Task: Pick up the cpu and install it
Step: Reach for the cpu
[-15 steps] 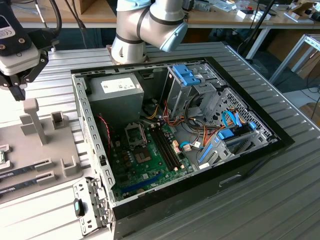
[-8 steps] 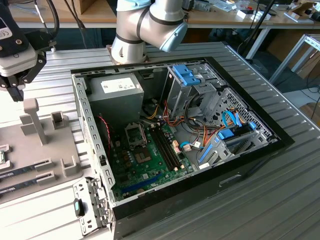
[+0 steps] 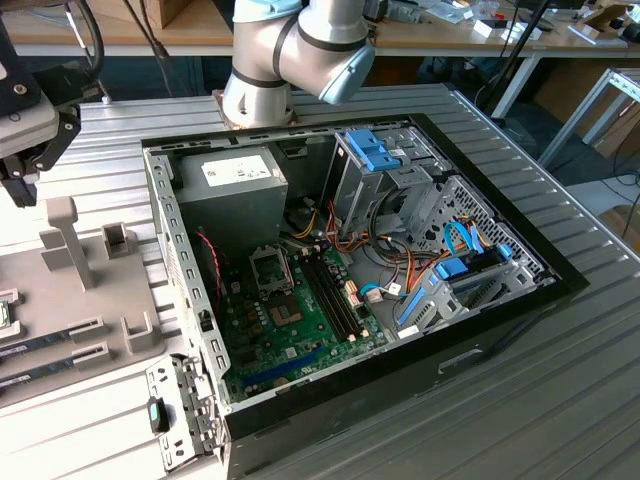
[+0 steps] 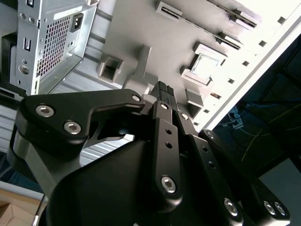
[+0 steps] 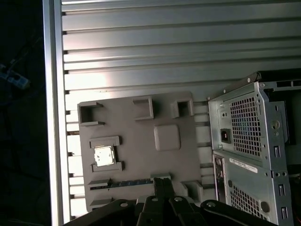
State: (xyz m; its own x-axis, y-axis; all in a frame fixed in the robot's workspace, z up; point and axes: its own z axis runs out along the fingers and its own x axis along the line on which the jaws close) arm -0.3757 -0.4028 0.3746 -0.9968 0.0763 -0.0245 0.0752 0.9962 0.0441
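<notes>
- gripper (image 5: 162, 181): fingertips pressed together, nothing held, hanging above grey tray (image 5: 141, 141)
- cpu (image 5: 104, 156): flat in its square nest on that tray, silver top up, untouched
- offset: cpu sits clear of the fingertips, on the side away from computer case (image 5: 244, 127)
- square part, no long axis; edges line up with tray edges

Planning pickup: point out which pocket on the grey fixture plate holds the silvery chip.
The bracketed pocket beside the raised square pad: the silvery square cpu lies in it; the three open-sided pockets show only grey.
</notes>
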